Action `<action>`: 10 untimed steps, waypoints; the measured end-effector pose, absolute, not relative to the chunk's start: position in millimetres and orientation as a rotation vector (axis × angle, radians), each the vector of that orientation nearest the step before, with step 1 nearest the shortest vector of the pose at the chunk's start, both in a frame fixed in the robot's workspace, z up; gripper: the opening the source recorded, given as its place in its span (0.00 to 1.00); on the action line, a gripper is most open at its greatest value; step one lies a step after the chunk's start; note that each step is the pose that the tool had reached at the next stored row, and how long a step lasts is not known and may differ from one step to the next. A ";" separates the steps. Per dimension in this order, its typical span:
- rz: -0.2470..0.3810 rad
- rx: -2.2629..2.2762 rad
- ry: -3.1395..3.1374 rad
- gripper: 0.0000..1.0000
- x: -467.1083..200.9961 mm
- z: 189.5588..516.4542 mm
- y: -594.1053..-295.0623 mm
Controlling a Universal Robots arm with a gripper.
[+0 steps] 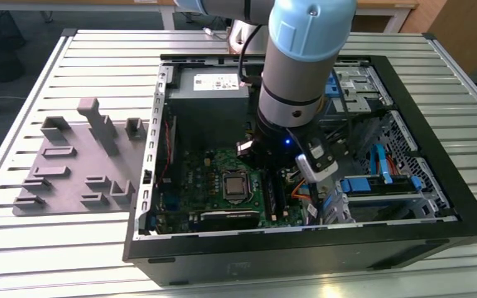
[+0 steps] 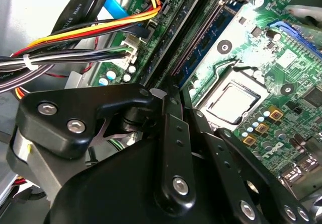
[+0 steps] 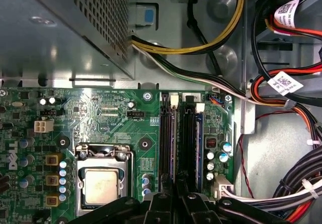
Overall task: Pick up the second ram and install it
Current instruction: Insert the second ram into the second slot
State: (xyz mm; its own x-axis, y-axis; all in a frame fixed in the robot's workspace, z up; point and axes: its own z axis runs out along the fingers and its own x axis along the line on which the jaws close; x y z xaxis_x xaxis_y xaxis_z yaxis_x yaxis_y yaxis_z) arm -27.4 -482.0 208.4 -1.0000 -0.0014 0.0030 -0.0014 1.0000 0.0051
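Observation:
The second ram is a blue stick with dark chips. It stands on edge in a slot of the green motherboard, beside the other dark slots. My gripper hangs low inside the open computer case, its black fingers drawn together right at one end of the slots. Nothing shows between the fingers. I cannot tell whether they touch the stick. In the exterior view the gripper sits under the arm's wrist, above the motherboard.
A processor socket lies beside the slots. The grey power supply stands at the board's far end. Cable bundles crowd the other side. A grey holder block rests on the table outside the case.

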 end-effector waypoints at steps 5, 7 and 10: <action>-0.007 0.002 -3.138 0.14 -27.4 207.2 -482.1; -0.008 0.002 -3.138 0.14 -27.4 207.1 -482.0; -0.008 0.002 -3.138 0.14 -27.4 207.1 -482.0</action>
State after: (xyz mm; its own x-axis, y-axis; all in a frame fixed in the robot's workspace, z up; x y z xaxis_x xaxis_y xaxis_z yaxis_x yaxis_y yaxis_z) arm -27.4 -482.0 207.1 -1.0000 -0.0015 0.0032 -0.0015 1.0000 0.0052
